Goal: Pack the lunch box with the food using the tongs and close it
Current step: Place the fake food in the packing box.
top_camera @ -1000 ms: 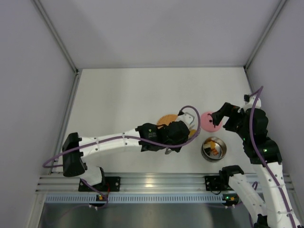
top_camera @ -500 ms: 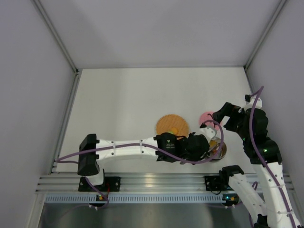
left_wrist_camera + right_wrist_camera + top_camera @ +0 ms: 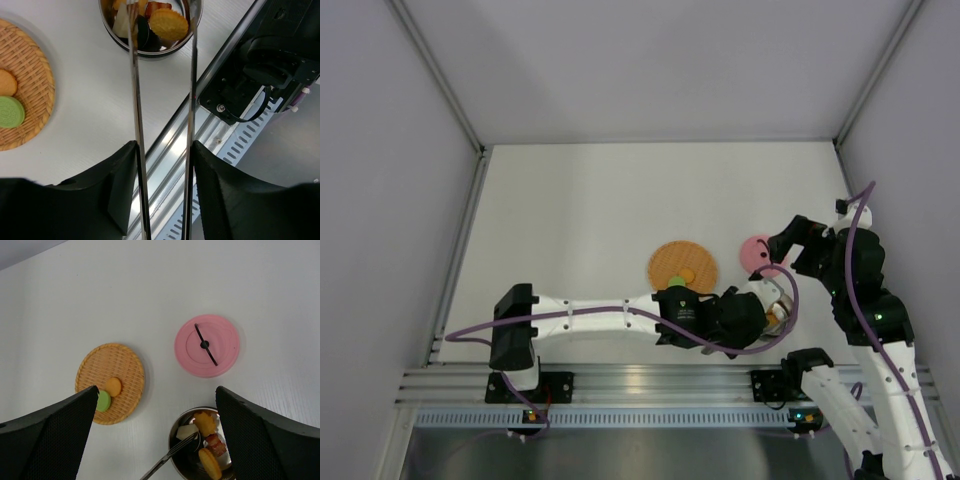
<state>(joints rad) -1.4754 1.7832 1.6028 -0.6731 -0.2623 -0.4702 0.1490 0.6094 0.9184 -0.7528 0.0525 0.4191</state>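
The lunch box (image 3: 780, 318) is a small steel bowl at the near right, half hidden under my left gripper (image 3: 745, 315). It holds several food pieces, among them a round orange biscuit (image 3: 169, 23). Its pink lid (image 3: 207, 345) lies flat on the table beyond it. My left gripper (image 3: 164, 150) is half open, holding the tongs (image 3: 136, 100), whose two arms stand spread with their tips inside the bowl (image 3: 120, 44). A green piece (image 3: 103, 401) and an orange piece (image 3: 113, 386) lie on the woven mat (image 3: 125, 365). My right gripper (image 3: 156, 405) hangs open above lid and bowl, holding nothing.
The aluminium rail (image 3: 200, 135) runs along the near table edge just beside the bowl, with the right arm's black base (image 3: 270, 65) behind it. Grey walls close the table on the left, far and right sides.
My left arm has swung right, carrying the tongs from the mat to over the lunch box, and its jaws have eased so the tongs' arms spread. The right arm has stayed still.
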